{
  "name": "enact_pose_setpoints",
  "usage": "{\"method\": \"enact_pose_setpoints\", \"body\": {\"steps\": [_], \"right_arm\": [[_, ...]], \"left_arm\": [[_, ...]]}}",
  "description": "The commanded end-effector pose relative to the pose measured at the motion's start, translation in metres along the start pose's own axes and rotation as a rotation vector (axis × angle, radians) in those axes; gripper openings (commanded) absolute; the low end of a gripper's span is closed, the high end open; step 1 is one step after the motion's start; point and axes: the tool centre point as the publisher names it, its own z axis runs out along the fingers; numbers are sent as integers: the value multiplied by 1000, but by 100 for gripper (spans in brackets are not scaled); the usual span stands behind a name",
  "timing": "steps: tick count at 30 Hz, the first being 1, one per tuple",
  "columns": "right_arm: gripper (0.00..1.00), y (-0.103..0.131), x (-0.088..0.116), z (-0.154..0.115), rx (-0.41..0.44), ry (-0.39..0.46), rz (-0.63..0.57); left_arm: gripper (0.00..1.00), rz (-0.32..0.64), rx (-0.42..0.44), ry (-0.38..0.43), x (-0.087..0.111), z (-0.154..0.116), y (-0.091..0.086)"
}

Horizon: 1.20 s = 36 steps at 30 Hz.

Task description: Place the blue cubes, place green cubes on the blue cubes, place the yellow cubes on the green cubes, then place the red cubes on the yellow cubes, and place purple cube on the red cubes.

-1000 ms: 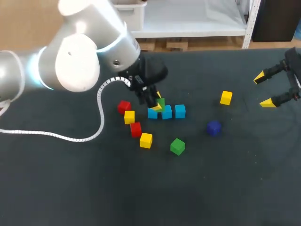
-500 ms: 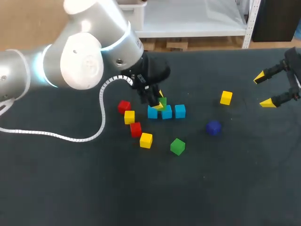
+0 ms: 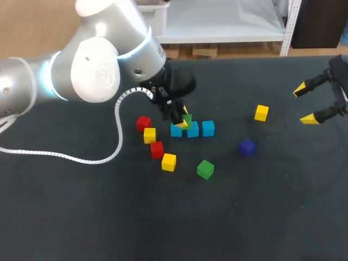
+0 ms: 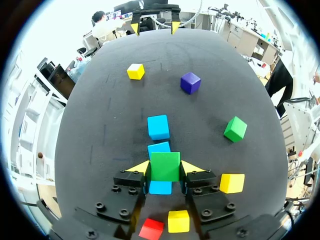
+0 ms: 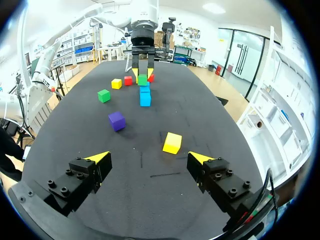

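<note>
- green cube [image 4: 165, 166] in hand: clamping it from both sides between the yellow tips of the left gripper [image 4: 165, 168], right over the row of blue cubes [image 4: 158, 127].
- centring it on the seam between the two left blue cubes, probably to bridge both; contact with them too hard to tell.
- leaving the other green cube [image 3: 205, 169] loose, nearer.
- parking the right gripper [image 3: 305, 103] spread wide, empty, far right.

Left arm [image 3: 92, 65] extends from the left to mid-table, jaws clamped on the green cube [image 4: 165, 166]. Right arm [image 3: 338, 73] sits at the far right, jaws spread wide.
</note>
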Motion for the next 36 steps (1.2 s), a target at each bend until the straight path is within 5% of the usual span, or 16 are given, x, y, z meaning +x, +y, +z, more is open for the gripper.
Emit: {"method": "enact_pose_setpoints", "body": {"steps": [1,36], "right_arm": [[100,1,0,0,2,0,0],[100,1,0,0,2,0,0]], "left_arm": [[0,1,3,2,2,-1,2],[0,1,9,-6,4,2,6]]}}
